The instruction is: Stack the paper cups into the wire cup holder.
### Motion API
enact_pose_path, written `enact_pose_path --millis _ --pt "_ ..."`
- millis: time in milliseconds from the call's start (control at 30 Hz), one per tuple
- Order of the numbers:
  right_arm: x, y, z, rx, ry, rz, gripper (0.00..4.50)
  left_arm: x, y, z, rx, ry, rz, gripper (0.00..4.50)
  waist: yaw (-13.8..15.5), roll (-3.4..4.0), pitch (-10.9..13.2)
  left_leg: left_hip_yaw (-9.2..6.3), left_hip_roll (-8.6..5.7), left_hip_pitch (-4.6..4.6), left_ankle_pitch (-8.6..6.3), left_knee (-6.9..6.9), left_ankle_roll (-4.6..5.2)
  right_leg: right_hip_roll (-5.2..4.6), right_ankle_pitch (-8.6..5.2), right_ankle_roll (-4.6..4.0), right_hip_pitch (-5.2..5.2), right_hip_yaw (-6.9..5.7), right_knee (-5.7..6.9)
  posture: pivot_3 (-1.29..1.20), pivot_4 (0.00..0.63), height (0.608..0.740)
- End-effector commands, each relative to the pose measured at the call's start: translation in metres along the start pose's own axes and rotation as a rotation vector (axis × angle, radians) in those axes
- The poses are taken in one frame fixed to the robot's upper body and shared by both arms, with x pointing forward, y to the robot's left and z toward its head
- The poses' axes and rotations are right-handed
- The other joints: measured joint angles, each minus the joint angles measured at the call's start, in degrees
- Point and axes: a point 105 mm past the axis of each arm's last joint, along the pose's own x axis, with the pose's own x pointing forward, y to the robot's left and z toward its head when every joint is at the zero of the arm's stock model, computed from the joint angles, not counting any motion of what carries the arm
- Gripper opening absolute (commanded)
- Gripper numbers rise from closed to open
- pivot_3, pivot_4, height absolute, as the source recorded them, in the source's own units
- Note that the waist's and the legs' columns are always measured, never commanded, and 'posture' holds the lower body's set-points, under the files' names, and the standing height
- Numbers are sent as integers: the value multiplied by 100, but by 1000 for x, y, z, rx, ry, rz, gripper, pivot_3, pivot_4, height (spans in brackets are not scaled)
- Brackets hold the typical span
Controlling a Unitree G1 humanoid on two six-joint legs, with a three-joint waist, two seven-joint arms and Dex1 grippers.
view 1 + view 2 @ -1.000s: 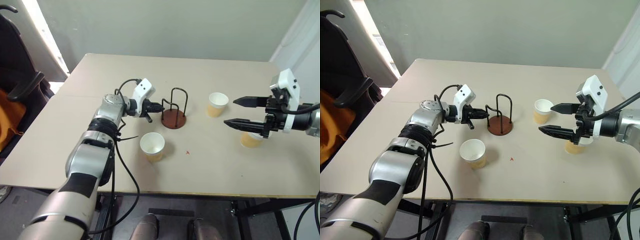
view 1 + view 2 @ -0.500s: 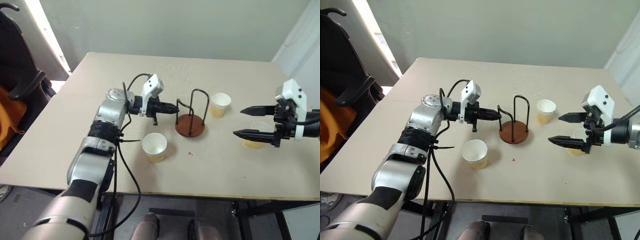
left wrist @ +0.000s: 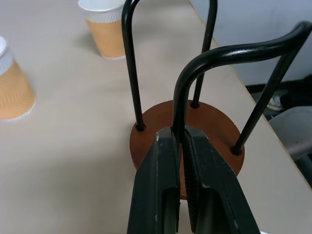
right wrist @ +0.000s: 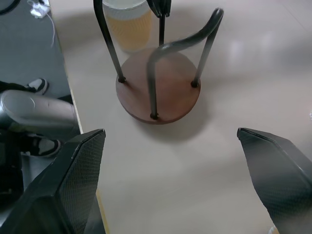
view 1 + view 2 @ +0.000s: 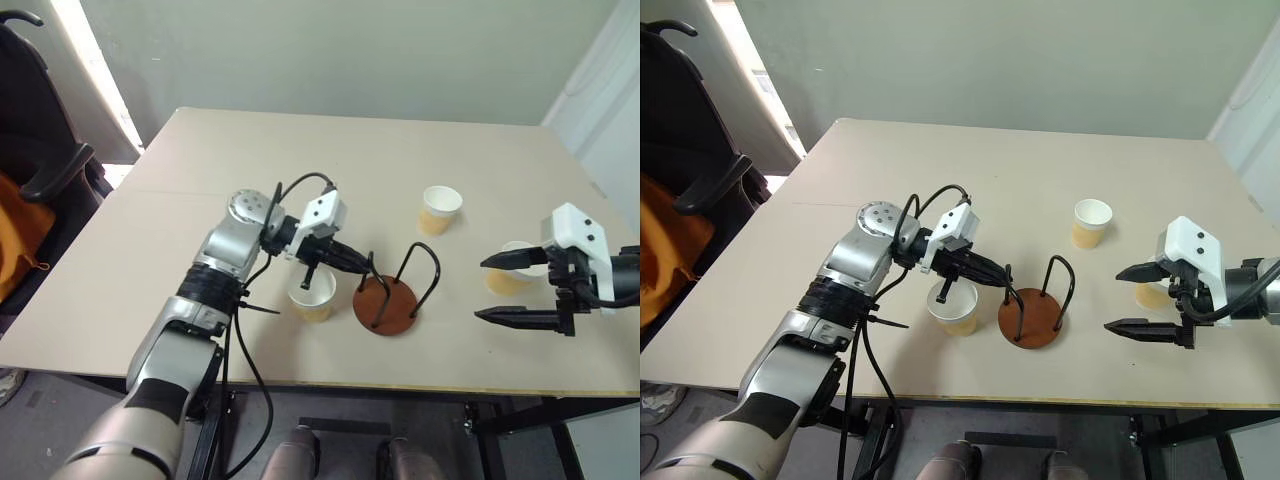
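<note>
Black fingers of the left end effector (image 3: 178,146) are pinched tight on one of the thin wire loops of the wire cup holder (image 5: 388,305), gripping it high up near the loop's top bend, well above the disc. The holder's reddish-brown base sits on the desk (image 5: 200,170) close to the near edge, its arched loops rising from it, and the whole thing leans a little rather than standing quite straight.

Just behind the gripping fingers, on the robot's left of the holder, stands one of the paper cups (image 5: 313,295), upright with its white mouth open to the ceiling; it is just beside the disc, though I cannot tell whether the two touch. The left arm reaches across above this cup.

Over on the other side, the right end effector (image 5: 512,288) hangs above the desk with its two fingers spread wide and nothing between them. It points back toward the holder and stays well apart from it. A second cup (image 5: 505,270) stands upright right behind those open fingers, partly hidden by them, near the desk's right side. The third cup (image 5: 439,209) stands farther back on the desk, alone, beyond the holder and between the two arms.

All three cups are on the desk surface, none inside the wire loops. A dark chair (image 5: 40,170) stands off the desk's left edge.
</note>
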Motion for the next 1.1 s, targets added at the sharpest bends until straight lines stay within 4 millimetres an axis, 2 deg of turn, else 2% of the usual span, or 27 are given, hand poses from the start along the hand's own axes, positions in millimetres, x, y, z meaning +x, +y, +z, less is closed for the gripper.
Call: enact_pose_path --millis 33,267,500,633,833,967,1100 --pt "0 5 2 -57 32 -6 4500 1 3 13 102 22 -59 11 1 0 0 2 0 0 0 0 0 0 0 0 0 0 -1 0 150 740" --pt "2 6 2 -55 26 -14 4500 5 14 19 139 39 -70 11 1 0 0 25 -1 -1 -2 0 -2 -9 5 9 -2 5 -7 0 150 740" --pt "2 6 1 -49 24 -23 4500 5 13 18 111 66 -100 11 1 0 0 40 0 -3 -8 0 -17 -10 5 16 -2 10 -23 0 150 740" --pt "3 5 1 -49 19 -29 4500 5 12 17 98 73 -111 1094 3 0 0 42 1 -8 -9 0 -18 -11 6 19 -3 11 -34 0 150 740" --pt "2 1 -1 -50 25 -45 4500 4 21 21 111 70 -79 3180 6 0 0 46 0 -15 -11 4 -16 -12 13 29 -3 13 -48 0 150 740" --pt "-10 -12 -7 -44 67 -104 4500 -9 28 25 151 103 -28 4449 6 0 0 48 0 -15 -12 4 -15 -12 13 30 -4 15 -50 0 150 740" --pt "-30 -36 -17 -33 131 -208 4500 -35 26 28 179 148 0 4449 4 1 0 50 2 -18 -13 3 -13 -12 15 32 -7 17 -55 0 150 740"
